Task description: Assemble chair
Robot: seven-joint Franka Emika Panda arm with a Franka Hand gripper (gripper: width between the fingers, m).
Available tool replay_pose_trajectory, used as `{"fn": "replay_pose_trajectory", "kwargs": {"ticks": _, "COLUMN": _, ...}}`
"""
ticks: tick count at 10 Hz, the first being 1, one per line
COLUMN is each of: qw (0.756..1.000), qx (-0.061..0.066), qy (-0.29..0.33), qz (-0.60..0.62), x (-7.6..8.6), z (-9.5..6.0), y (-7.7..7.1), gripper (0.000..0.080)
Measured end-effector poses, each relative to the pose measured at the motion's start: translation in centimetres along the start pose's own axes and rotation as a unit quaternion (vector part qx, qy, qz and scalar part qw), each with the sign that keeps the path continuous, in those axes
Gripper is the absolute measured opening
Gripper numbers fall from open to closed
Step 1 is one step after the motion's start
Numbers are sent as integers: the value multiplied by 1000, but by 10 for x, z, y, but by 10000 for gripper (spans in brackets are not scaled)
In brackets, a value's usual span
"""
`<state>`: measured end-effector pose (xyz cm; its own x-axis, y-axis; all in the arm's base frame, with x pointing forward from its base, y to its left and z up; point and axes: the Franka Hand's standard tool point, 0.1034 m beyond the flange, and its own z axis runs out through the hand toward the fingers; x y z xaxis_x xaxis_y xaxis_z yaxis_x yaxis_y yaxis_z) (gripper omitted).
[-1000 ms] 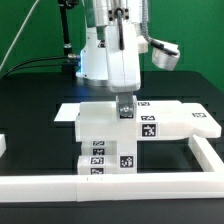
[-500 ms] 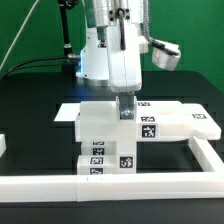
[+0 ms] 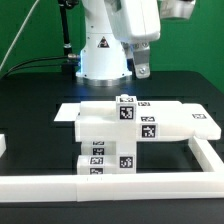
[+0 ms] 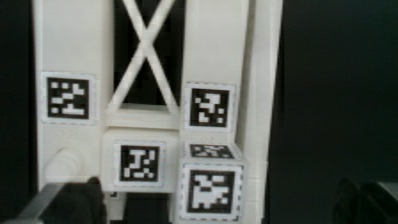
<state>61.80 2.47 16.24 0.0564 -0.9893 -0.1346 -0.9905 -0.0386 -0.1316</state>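
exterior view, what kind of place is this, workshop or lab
Most likely a robotics lab test bench. A white robot arm is mounted on a black table, the white chair parts carry black-and-white square tracking tags, white border rails fence the work area, and a green backdrop hangs behind.

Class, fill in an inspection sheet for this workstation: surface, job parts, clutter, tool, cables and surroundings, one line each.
Surface: black table, white border rails along its edges.
Job's things: chair of tagged white blocks, partly assembled, resting against the front rail.
Clutter: nothing seen.
Tool: tool open, raised above the chair, holding nothing.
Cables: black cables beside the robot base.
Surroundings: green backdrop.
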Motion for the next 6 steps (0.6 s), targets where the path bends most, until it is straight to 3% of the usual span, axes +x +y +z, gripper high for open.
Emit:
{"fn": "replay_pose_trajectory", "kwargs": {"ticks": 5, "qw": 1000, "qx": -3, "qy": 1, "qz": -2, "x": -1, "z": 3, "y": 1, "gripper": 648}}
{"fn": "replay_pose_trajectory", "kwargs": {"ticks": 6, "qw": 1000, "qx": -7, "qy": -3, "qz": -20, "x": -8, "z": 2, "y": 3, "gripper": 648}}
